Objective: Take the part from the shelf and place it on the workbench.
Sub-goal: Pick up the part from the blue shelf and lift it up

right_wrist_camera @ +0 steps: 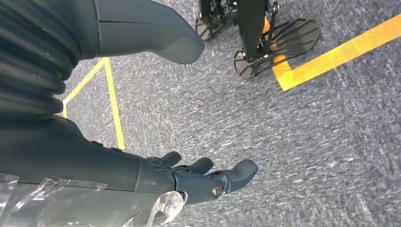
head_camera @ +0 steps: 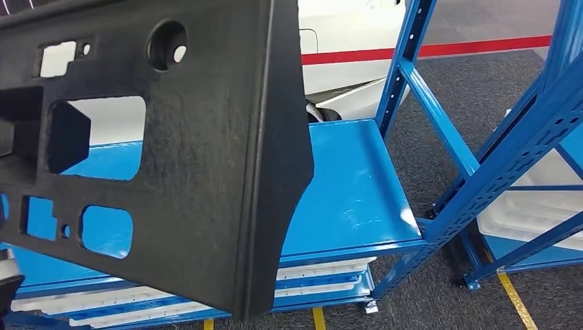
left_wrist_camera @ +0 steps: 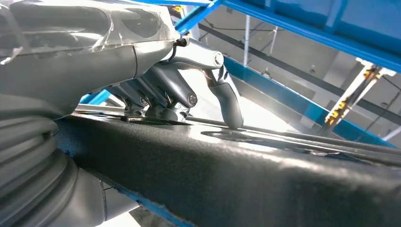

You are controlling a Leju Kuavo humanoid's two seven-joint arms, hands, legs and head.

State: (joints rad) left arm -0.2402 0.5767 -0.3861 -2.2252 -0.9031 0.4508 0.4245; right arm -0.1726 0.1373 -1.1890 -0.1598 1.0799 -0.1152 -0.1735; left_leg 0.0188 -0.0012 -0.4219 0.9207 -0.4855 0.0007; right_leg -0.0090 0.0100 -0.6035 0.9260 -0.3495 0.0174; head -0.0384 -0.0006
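The part (head_camera: 206, 158) is a large black moulded panel with several cut-outs. It hangs close before the head camera, tilted, above the blue shelf (head_camera: 350, 192). In the left wrist view my left hand (left_wrist_camera: 184, 94) grips the panel's thick edge (left_wrist_camera: 265, 179), fingers over its upper face and the thumb beneath. My right hand (right_wrist_camera: 203, 177) hangs over the grey carpet, fingers apart and holding nothing.
The blue rack's upright (head_camera: 405, 62) and diagonal brace (head_camera: 440, 117) stand right of the panel. White trays (head_camera: 323, 275) lie on the lower shelf. A second blue rack (head_camera: 529, 137) with white trays stands at the right. Yellow floor tape (right_wrist_camera: 331, 56) crosses the carpet.
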